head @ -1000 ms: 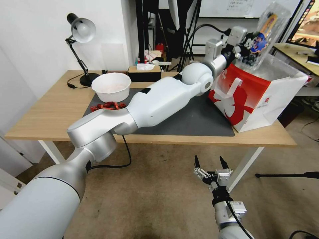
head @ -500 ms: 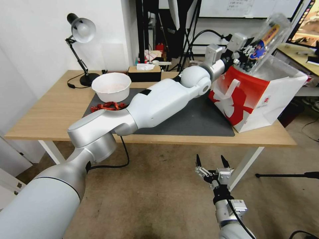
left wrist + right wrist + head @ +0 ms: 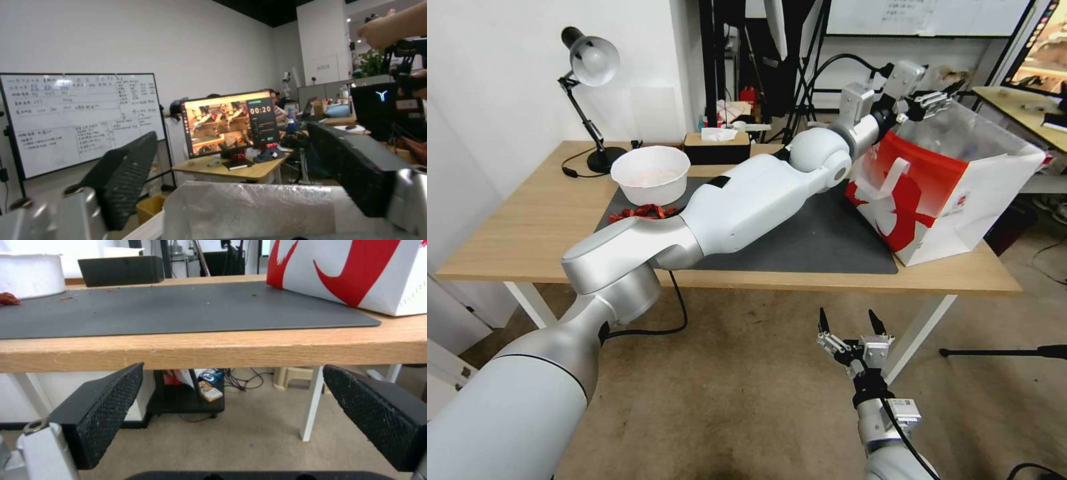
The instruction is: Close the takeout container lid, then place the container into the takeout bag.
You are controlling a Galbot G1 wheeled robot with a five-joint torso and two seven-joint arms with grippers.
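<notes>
Wooden table [image 3: 527, 227] with dark mat [image 3: 820, 240]. Left gripper [image 3: 935, 100] spread apart and empty, over the top rim of the takeout bag [image 3: 940, 200], which stands at the mat's 3 o'clock edge. Right gripper [image 3: 847, 327] also spread, parked below the table's front edge. Container can't be made out.

The takeout bag [image 3: 944, 193] stands upright on the bench [image 3: 527, 227] at its right end, its base partly on the dark mat [image 3: 820, 243] and close to the front edge. It is a large paper carrier, white with bold red shapes on its sides, and a flat white handle hangs folded down over the near face. Its mouth is open, and silvery, crinkled foil lining [image 3: 249, 210] shows inside. The container cannot be made out within the bag.
</notes>
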